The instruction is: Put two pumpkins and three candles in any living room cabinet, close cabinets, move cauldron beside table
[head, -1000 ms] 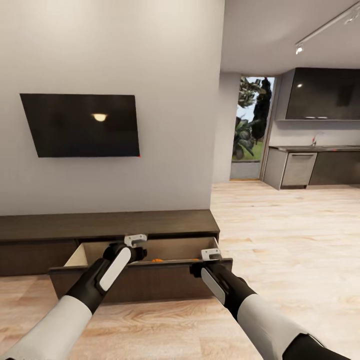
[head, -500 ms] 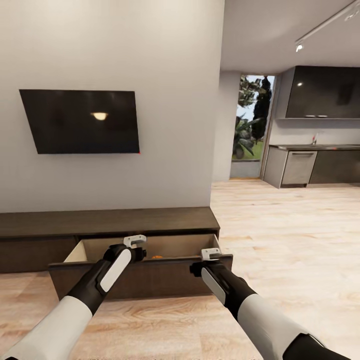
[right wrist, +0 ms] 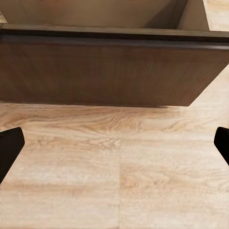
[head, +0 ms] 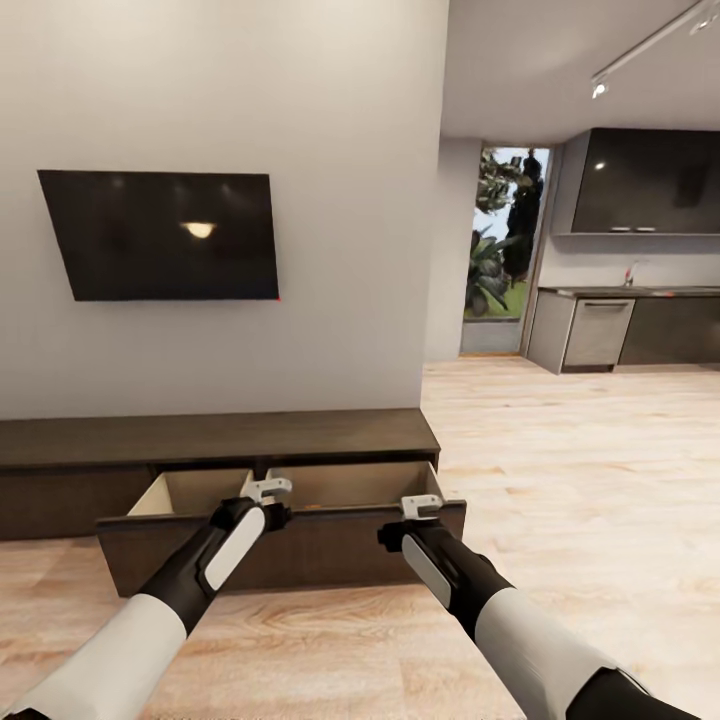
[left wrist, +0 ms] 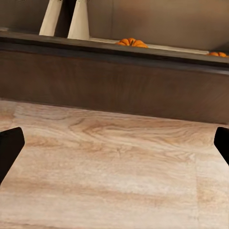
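From the head view, your left tool [head: 268, 490] and right tool [head: 421, 506] hung in front of the open drawer [head: 280, 545] of the cabinet [head: 215, 440]. Both wrist views showed spread fingertips, nothing held; two pumpkins [left wrist: 132, 42] lay inside. You'd best press the front squarely with both.

My head camera looks forward and down at the cabinet [head: 215, 440]; both wrist cameras face its open drawer front [left wrist: 114, 88] closely.

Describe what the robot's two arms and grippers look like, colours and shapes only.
Both arms have white upper sleeves, then black forearms bearing an elongated white oval panel. The left gripper and right gripper are small light-grey metal brackets. In both wrist views the fingertips appear as black blocks.
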Available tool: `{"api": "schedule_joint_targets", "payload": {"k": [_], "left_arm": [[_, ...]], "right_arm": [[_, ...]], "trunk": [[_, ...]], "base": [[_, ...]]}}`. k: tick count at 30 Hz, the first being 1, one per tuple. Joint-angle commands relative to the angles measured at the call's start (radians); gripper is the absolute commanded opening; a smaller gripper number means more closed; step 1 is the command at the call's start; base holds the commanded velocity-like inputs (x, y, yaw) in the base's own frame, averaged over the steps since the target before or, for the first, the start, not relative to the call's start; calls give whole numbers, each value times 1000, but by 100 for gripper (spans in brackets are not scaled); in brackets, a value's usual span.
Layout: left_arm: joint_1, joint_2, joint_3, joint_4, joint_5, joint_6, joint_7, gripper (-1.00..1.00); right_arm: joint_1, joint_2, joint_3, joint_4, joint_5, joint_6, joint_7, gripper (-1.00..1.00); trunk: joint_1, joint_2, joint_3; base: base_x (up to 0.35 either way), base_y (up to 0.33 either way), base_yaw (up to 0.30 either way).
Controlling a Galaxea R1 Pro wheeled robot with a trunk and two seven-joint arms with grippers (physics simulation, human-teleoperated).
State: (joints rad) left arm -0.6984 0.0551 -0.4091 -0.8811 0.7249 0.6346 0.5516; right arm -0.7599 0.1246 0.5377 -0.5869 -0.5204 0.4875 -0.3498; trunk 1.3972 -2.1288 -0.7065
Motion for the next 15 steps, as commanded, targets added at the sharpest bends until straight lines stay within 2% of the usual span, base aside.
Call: {"api": "schedule_joint_targets", "payload": {"k": [1, 8, 11, 15], "left_arm": [[-1, 1, -7, -1, 10, -2, 10, 100], [0, 4, -22, 3, 8, -53, 1, 100], [0, 6, -50, 3, 9, -123, -10, 100], [2, 7, -64, 23, 8, -210, -30, 100]], "right_arm": [[-1, 0, 6, -2, -10, 2, -10, 100], [-1, 1, 10, -4, -10, -45, -9, 100], [-1, 0, 11, -4, -9, -54, -9, 100], [-1, 1, 11, -5, -9, -57, -10, 100]], "trunk": [[4, -8, -4], [31, -57, -26], [42, -78, -36], [57, -106, -48]], "base": [[0, 0, 0], [0, 0, 0], [0, 0, 0], [0, 0, 0]]}}
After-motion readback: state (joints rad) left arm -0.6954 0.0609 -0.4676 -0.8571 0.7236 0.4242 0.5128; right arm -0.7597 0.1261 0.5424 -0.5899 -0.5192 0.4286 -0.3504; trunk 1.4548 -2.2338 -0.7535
